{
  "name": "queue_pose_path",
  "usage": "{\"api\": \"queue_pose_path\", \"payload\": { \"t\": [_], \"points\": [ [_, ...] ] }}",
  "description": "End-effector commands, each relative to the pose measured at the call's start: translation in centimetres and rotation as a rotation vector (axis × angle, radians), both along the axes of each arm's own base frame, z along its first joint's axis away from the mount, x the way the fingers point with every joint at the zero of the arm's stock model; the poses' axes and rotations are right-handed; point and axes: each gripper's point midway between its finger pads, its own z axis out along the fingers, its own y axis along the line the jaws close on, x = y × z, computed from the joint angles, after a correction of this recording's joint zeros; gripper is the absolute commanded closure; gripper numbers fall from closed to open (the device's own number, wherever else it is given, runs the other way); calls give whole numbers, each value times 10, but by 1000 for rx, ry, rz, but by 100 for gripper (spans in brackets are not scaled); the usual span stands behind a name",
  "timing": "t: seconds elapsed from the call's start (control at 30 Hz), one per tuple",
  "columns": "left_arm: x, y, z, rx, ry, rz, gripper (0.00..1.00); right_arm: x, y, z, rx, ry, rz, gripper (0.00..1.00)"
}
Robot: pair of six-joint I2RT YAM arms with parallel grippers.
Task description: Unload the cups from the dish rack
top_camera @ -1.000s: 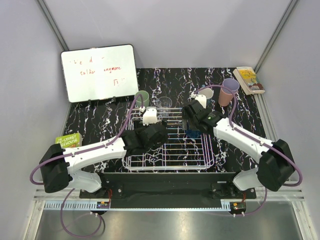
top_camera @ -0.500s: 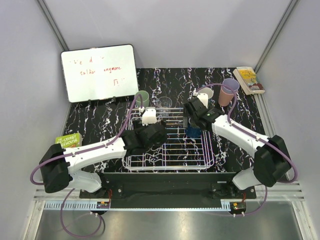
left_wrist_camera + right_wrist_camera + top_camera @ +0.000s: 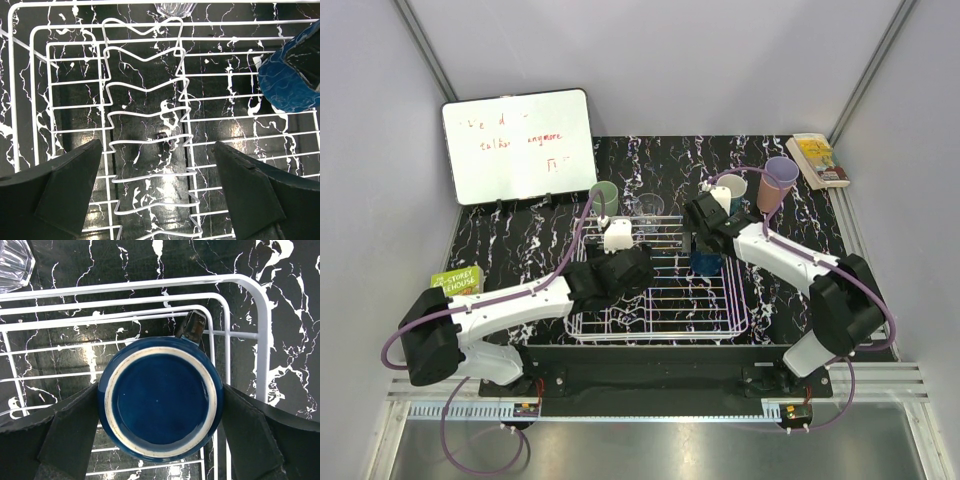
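Right gripper (image 3: 160,435) spread around inverted blue cup (image 3: 160,390) in dish rack (image 3: 266,340); left gripper (image 3: 160,190) spread.

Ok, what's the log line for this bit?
left claw: open, empty, over dish rack | right claw: open, either side of dark blue cup | cup: in rack
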Motion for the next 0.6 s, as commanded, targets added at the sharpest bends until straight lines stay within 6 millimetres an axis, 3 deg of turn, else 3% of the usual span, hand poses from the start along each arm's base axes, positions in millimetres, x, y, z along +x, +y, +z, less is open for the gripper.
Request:
{"api": "queue_pose_path", "payload": {
  "t": [0.0, 0.4, 0.43, 0.47, 0.57],
  "points": [
    [4, -6, 5, -50, -16, 15, 1, 5, 3, -19, 18, 40, -9, 3],
    [1, -8, 0, -63, 7, 11, 1, -19, 3, -69, 15, 184, 5, 11],
    [1, -7, 0, -63, 6, 10, 1, -21, 3, -71, 17, 192, 6, 16],
    [0, -7, 0, -65, 8, 11, 1, -22, 3, -73, 20, 197, 6, 34],
    [-1, -6, -1, -67, 9, 11, 1, -26, 2, -71, 26, 196, 4, 58]
  ]
}}
